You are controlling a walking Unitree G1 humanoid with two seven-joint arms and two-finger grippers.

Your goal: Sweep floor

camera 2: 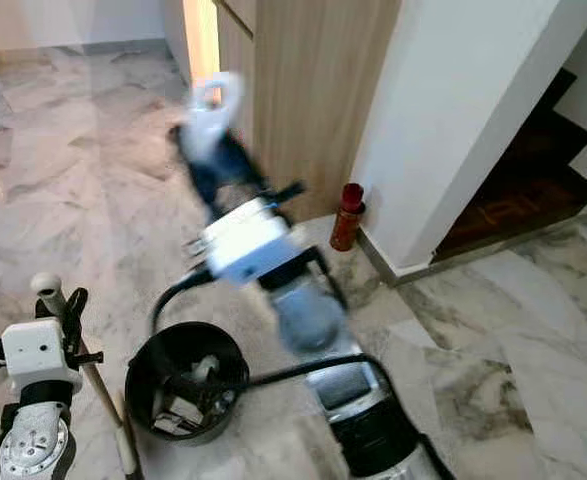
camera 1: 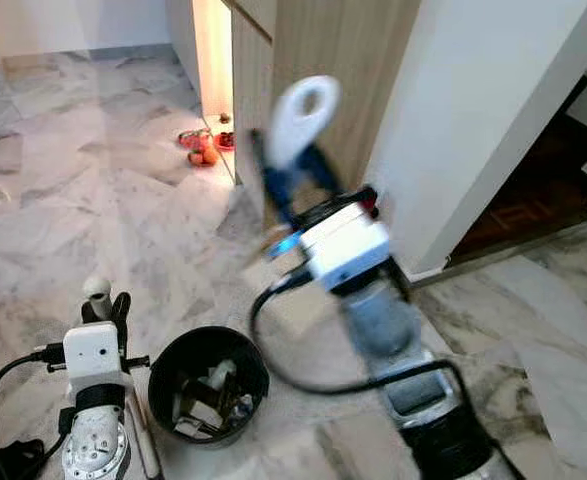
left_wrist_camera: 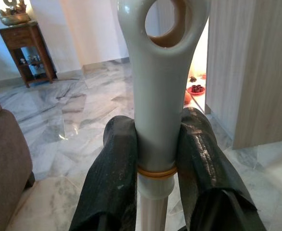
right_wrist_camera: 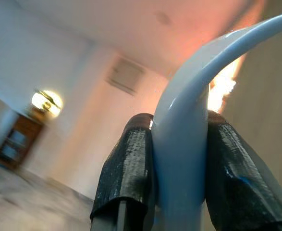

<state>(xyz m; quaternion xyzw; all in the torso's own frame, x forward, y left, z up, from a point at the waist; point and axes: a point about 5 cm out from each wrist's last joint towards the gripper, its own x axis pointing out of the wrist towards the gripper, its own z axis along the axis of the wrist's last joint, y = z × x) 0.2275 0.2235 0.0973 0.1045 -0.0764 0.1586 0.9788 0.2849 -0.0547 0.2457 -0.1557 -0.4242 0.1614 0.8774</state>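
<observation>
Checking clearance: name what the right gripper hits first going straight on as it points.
Probably the far wall or ceiling, well beyond the right gripper shut on its white loop handle; blur leaves depth unsure.

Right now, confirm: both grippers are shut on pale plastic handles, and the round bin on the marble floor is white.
Wrong colour: the left eye view shows a black round bin on the marble floor. Left gripper and right gripper are shut on pale handles.

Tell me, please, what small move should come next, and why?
Probably lower the right pincer so its raised looped handle comes down toward the floor by the black pan; the left pincer grips the stick beside it.
</observation>
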